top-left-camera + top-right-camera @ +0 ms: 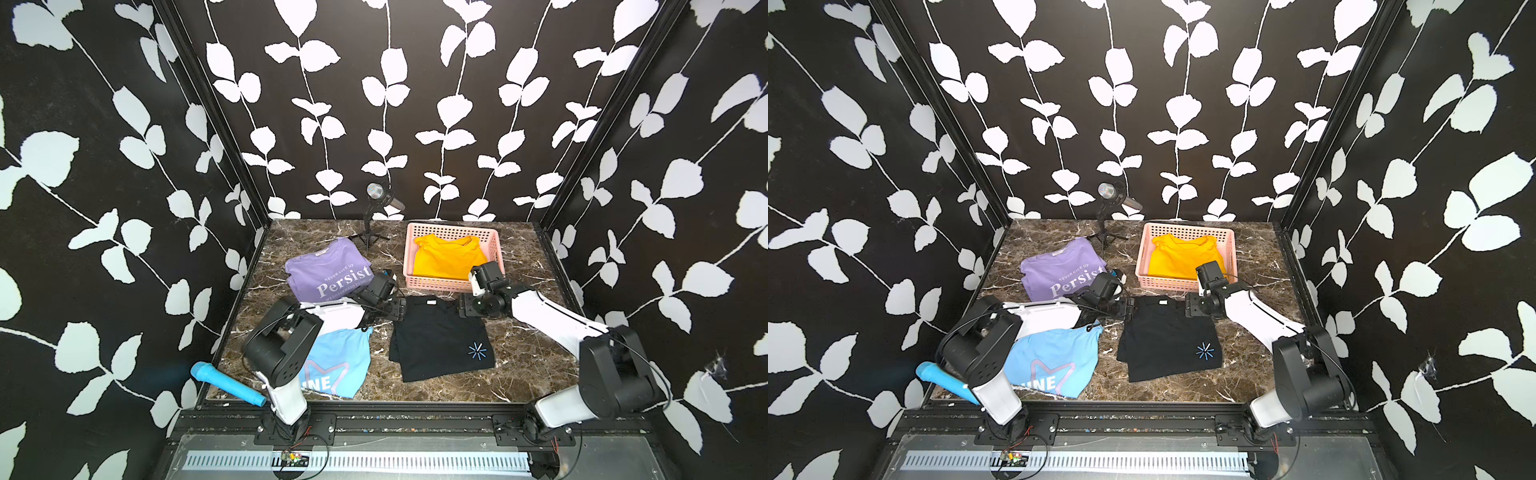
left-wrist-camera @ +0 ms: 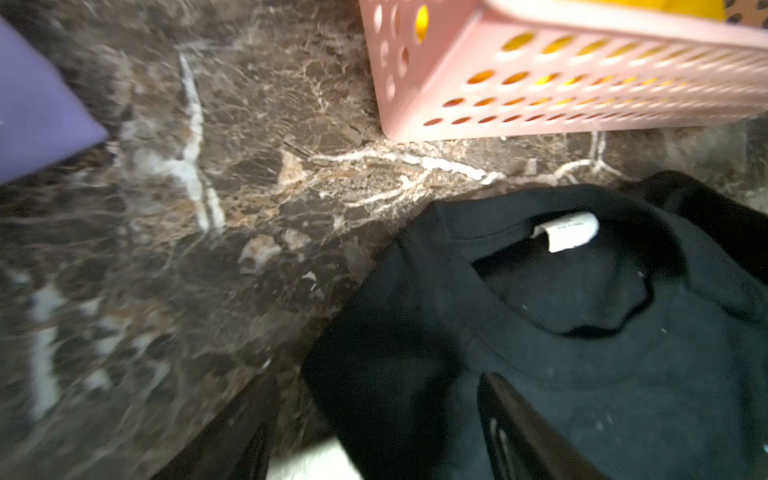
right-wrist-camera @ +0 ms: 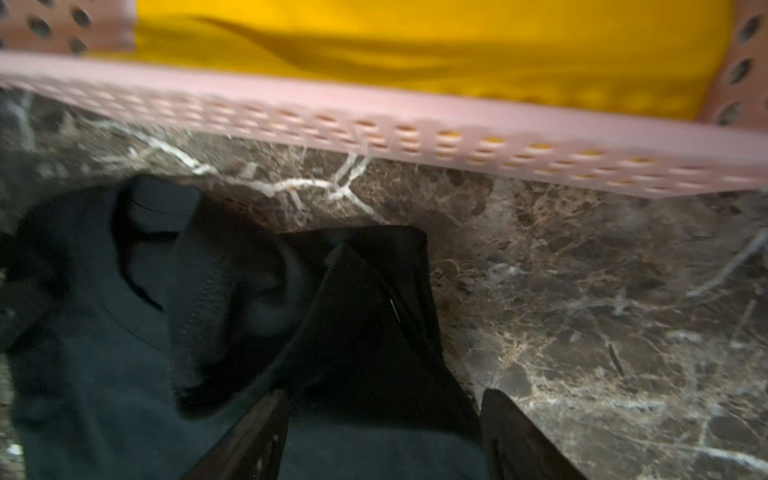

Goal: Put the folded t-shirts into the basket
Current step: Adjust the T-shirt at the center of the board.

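Observation:
The pink basket stands at the back right with the yellow t-shirt inside. On the marble lie the purple "Persist" shirt, the light blue shirt and the black starburst shirt. My left gripper is open, its fingers on either side of the black shirt's far left corner. My right gripper is open astride that shirt's far right corner, just in front of the basket wall.
A silver microphone on a small tripod stands at the back between the purple shirt and the basket. A blue toy microphone lies at the front left corner. The left arm's elbow hangs over the light blue shirt. Patterned walls enclose three sides.

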`<state>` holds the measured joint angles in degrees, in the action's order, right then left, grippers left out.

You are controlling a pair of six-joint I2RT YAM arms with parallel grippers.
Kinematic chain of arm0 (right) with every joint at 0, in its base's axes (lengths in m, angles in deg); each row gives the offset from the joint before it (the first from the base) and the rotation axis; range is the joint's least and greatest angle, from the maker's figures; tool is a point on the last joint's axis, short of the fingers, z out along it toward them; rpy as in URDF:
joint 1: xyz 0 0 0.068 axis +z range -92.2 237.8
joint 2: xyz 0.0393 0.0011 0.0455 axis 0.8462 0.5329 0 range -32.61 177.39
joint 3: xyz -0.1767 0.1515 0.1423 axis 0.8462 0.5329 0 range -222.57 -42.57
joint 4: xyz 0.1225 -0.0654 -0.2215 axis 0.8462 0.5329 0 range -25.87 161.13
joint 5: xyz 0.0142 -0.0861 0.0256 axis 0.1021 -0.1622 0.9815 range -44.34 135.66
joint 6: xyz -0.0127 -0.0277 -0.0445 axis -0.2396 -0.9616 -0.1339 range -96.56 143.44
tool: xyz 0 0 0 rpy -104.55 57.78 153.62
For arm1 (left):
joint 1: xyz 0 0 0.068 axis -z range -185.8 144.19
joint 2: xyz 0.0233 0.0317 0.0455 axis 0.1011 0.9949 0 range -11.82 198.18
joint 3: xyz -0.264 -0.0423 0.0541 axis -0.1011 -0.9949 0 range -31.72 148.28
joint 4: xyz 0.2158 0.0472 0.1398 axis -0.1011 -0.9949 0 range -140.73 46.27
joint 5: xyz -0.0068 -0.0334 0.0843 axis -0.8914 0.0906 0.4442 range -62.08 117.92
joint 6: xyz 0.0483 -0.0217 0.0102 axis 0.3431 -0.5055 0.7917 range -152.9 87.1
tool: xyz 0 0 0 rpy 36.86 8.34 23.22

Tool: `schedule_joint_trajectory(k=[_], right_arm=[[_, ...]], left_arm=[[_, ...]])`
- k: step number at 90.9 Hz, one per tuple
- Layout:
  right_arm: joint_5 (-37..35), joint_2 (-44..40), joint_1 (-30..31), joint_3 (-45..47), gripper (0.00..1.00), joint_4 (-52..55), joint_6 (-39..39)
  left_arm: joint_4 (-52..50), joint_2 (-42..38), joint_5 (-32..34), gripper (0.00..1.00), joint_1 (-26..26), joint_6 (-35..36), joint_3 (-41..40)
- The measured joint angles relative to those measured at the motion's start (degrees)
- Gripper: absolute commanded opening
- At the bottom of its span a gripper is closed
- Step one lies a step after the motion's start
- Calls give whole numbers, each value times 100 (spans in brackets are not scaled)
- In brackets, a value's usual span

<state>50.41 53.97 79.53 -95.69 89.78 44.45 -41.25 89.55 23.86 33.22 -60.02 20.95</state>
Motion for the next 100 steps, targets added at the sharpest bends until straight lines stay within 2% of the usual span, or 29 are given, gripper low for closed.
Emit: schedule_joint_trajectory(k=[8,15,38,48,58,73,87,100], right_arm=[[28,74,0,-4,78,0,-160],[15,33,0,-4,79,-4,-271],[-94,-577,2,223,80,39,-551],[-101,-1073,52,549,83,33,-769],[-136,-1429,278,846,88,4,-990],[-286,-1276,669,822,89,-81,-1209],[-476,-389,883,302,89,-94,-1360],[-931,385,981,-264,88,-109,-1425]], left_arm=[[120,162,-7,73,22,-50,120],[238,297,-11,65,39,-87,212],[614,501,-157,28,42,-212,205],[654,389,-229,18,42,-131,15],[413,249,-291,15,44,107,-63],[-136,197,-326,16,9,560,114],[-501,197,-413,18,-31,804,258],[-568,197,-498,19,-46,874,271]])
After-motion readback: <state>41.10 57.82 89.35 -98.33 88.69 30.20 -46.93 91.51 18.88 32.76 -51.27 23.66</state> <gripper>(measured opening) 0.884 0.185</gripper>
